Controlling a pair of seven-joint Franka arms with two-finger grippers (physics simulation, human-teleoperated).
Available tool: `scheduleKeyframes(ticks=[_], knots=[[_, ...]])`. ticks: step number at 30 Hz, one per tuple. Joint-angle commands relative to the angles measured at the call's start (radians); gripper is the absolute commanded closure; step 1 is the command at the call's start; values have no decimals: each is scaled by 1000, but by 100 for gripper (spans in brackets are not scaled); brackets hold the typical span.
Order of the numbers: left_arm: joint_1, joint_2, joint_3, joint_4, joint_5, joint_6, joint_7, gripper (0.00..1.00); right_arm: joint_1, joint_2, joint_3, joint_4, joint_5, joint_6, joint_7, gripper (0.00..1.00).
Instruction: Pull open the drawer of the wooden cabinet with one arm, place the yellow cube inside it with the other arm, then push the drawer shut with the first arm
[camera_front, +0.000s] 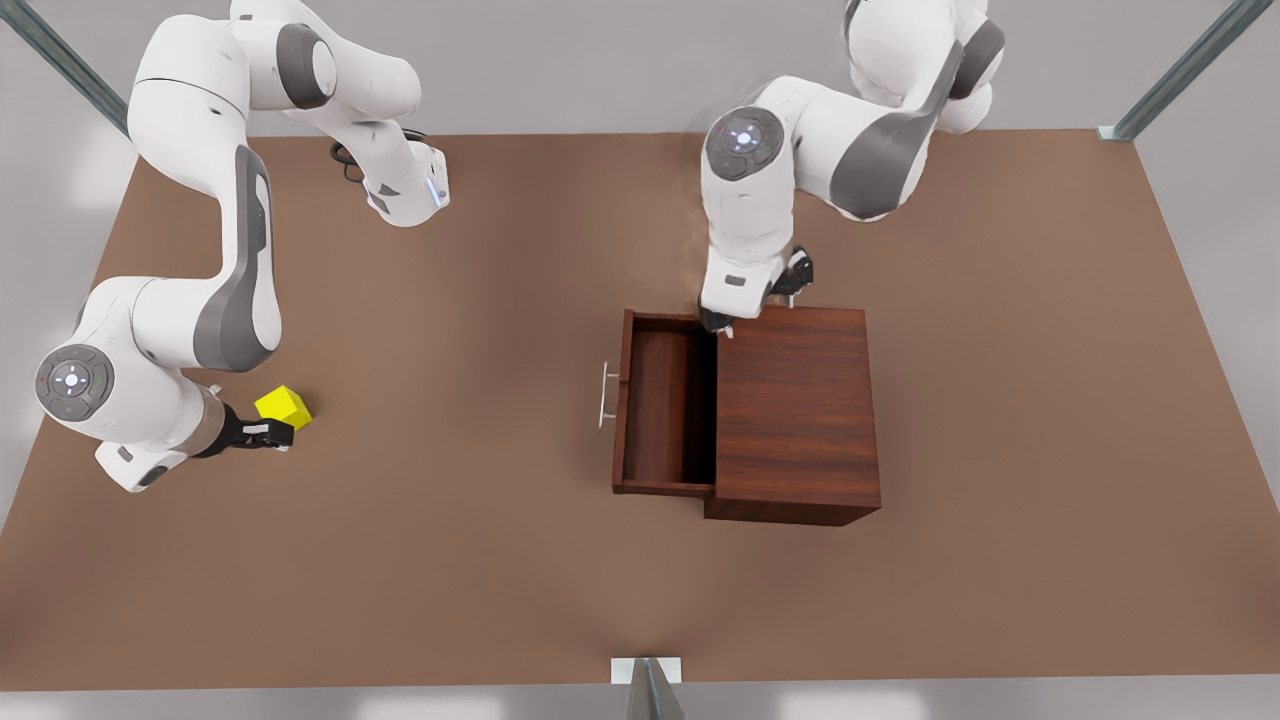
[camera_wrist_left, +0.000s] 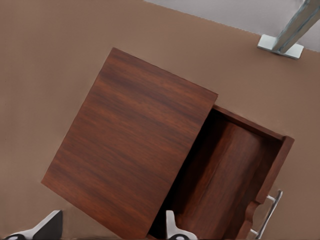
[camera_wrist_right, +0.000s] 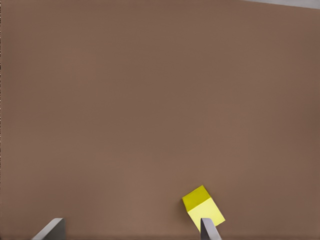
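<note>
The right tool (camera_front: 272, 436), fingers spread, sits just beside the yellow cube (camera_front: 283, 407), off-centre; left tool (camera_front: 722, 325), also spread, waits above the open drawer (camera_front: 660, 400).

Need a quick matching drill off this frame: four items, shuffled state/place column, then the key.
Items:
1. drawer
2. yellow cube
3. left gripper
4. right gripper

States:
A. on the table, beside open jaws
B. pulled out, nothing inside
C. at the cabinet's back corner, above the drawer's edge
D. low over the table, jaws open next to the cube

Pairs: 1-B, 2-A, 3-C, 4-D
</note>
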Motion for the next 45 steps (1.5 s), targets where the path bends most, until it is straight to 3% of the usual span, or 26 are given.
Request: scheduleKeyframes(ticks=[1, 2, 3, 6, 9, 17, 19, 21, 22, 28, 29, 30, 45], knots=[[162, -288, 17, -478, -156, 243, 804, 0, -17, -6, -8, -4, 6, -72, 7, 0], [165, -347, 97, -621, -181, 379, 922, 0, -25, -6, 1, -11, 4, -86, 8, 0], [168, -338, 160, -615, -204, 384, 997, 0, -28, -7, -8, -28, 41, -86, 30, 0], [197, -235, 168, -420, -204, 230, 1037, 0, -92, -1, -13, -53, 64, -30, 286, 0], [202, -238, 168, -414, -254, 229, 1040, 0, -200, 28, -4, -59, 127, 48, 340, 0], [200, -241, 162, -414, -240, 233, 1037, 0, -213, -101, 4, -514, 129, 410, 455, 0], [199, -232, 162, -385, -242, 233, 1040, 0, -215, -121, 2, -544, 125, 439, 564, 0], [199, -5, 168, -5, -250, 22, 1044, 0, -221, -127, 2, -556, 119, 439, 619, 0], [200, 0, 168, 5, -250, 17, 1045, 0, -230, -127, 2, -559, 118, 441, 620, 0], [321, -5, 154, -41, -257, 71, 1126, 0, -296, -159, 2, -732, 119, 671, 640, 0], [436, -49, 44, -115, -260, 138, 1128, 0, -298, -156, 4, -744, 119, 680, 648, 0], [438, -135, 42, -262, -259, 259, 1128, 0, -298, -153, 4, -771, 121, 724, 662, 0], [432, -114, 41, -253, -248, 215, 1129, 0, -335, -104, 5, -904, 118, 864, 696, 0]])
